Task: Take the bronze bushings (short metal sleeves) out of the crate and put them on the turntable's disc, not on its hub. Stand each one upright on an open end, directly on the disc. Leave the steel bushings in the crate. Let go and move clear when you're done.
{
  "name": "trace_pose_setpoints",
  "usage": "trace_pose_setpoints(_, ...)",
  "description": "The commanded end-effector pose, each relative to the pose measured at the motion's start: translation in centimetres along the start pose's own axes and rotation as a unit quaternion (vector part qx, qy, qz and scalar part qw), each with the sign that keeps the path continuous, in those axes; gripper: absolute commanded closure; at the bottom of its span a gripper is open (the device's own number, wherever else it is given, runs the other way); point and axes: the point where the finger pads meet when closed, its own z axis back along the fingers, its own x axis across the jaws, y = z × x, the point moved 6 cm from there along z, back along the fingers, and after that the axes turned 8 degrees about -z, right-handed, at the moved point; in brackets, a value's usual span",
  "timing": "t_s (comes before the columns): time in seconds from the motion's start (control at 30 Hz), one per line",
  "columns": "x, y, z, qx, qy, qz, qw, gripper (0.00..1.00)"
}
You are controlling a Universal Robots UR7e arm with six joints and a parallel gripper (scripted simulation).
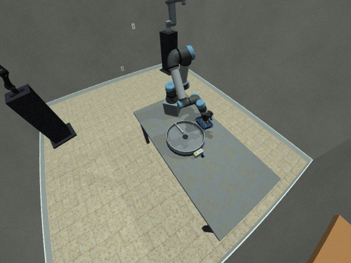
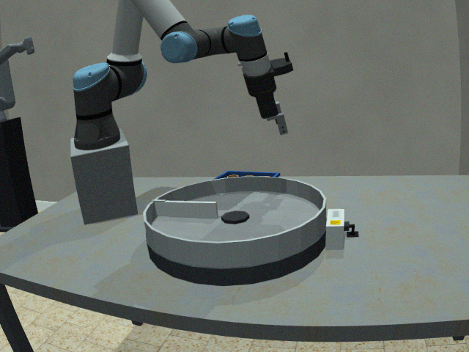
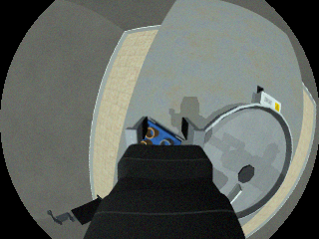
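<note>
Grey walls and a tiled floor frame the table [image 2: 378, 265], above which the gripper [image 2: 281, 127] hangs spread wide and empty, high over the blue crate [image 1: 204, 123] at the turntable's [image 2: 234, 242] far side. The first pick appears still to come: no bushing shows on the disc [image 2: 287, 212], and the bronze bushings [image 3: 152, 134], dimly seen, lie in the crate. Next it must descend onto a bronze one, not steel.

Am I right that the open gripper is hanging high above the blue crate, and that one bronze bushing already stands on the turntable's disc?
Not quite. The gripper does hang open and empty high above the blue crate, but the exterior view shows no bushing on the turntable's disc; it carries only its dark hub and a pale bar.
</note>
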Motion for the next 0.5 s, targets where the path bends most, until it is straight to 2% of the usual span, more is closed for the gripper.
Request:
trace_pose_setpoints(0.0,2.8,-1.3,1.7,0.005,-0.022,-0.045,0.999,0.0)
trace_pose_setpoints(0.13,6.2,-3.4,3.9,0.012,-0.051,-0.108,0.993,0.0)
trace_pose_setpoints(0.2,6.2,-3.4,3.9,0.012,-0.051,-0.108,0.993,0.0)
trace_pose_setpoints(0.27,8.3,-5.0,5.2,0.016,-0.07,-0.149,0.986,0.0)
trace_pose_setpoints(0.47,11.7,-8.2,7.4,0.023,-0.102,-0.223,0.969,0.0)
